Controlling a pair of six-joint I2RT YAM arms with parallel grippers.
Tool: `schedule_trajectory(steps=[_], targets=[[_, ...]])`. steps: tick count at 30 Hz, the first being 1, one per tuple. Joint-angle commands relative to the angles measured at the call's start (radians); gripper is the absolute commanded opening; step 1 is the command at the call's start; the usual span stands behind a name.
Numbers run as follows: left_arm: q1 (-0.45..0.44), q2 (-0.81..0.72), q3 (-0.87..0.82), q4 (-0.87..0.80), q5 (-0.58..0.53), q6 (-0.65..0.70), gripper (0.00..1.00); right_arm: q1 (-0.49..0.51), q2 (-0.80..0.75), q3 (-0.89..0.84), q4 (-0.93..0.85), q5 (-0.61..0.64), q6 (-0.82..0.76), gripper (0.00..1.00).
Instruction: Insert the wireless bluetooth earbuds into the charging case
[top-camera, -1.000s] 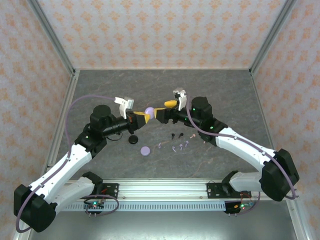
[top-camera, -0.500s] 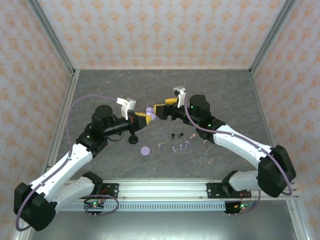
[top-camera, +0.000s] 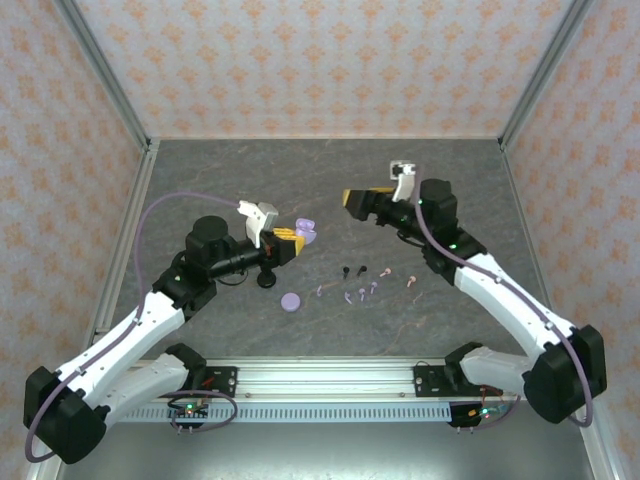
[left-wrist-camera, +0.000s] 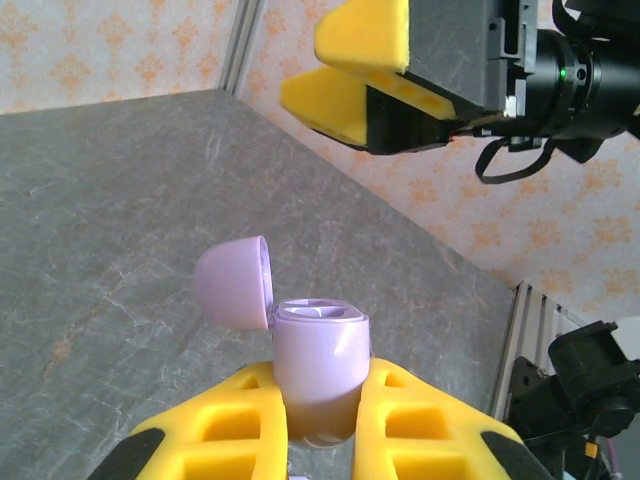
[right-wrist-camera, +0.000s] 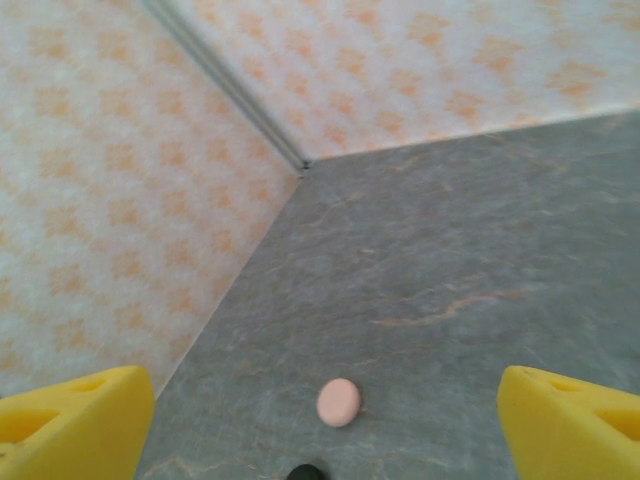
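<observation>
You have: left pincer (left-wrist-camera: 320, 392) clamped on the open case (left-wrist-camera: 318, 345); right pincer (right-wrist-camera: 325, 420) wide, empty; buds (top-camera: 346, 271) on desk (top-camera: 200, 180), nearward of both.

A grey, stone-veined tabletop (top-camera: 330, 180) spreads across the middle, boxed in on three sides by pale wallpapered walls (top-camera: 320, 60) printed with orange floral motifs. Slanted silver metal corner posts (top-camera: 100, 70) rise at the back corners, and a silver aluminium rail (top-camera: 320, 378) runs along the near edge
</observation>
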Motion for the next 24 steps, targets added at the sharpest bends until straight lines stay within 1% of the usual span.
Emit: schedule_trajectory(steps=[1,4,7,12,18,24], targets=[[-0.01,-0.016,0.001,0.033,-0.015,0.084,0.0,-0.031,0.027,0.045,-0.329,0.031,0.011,0.85],[-0.013,-0.018,0.014,0.027,0.002,0.105,0.0,-0.033,0.094,0.091,-0.536,0.074,-0.02,0.79],[-0.02,-0.02,0.028,0.027,0.016,0.123,0.0,-0.032,0.143,0.11,-0.648,0.106,-0.013,0.71],[-0.03,-0.019,0.064,0.025,0.036,0.149,0.0,-0.003,0.205,0.108,-0.767,0.188,0.009,0.6],[-0.048,-0.012,0.102,0.026,0.049,0.162,0.0,0.075,0.287,0.064,-0.789,0.247,0.05,0.54],[-0.055,-0.004,0.106,0.02,0.049,0.17,0.0,0.114,0.367,0.045,-0.766,0.287,0.086,0.5]])
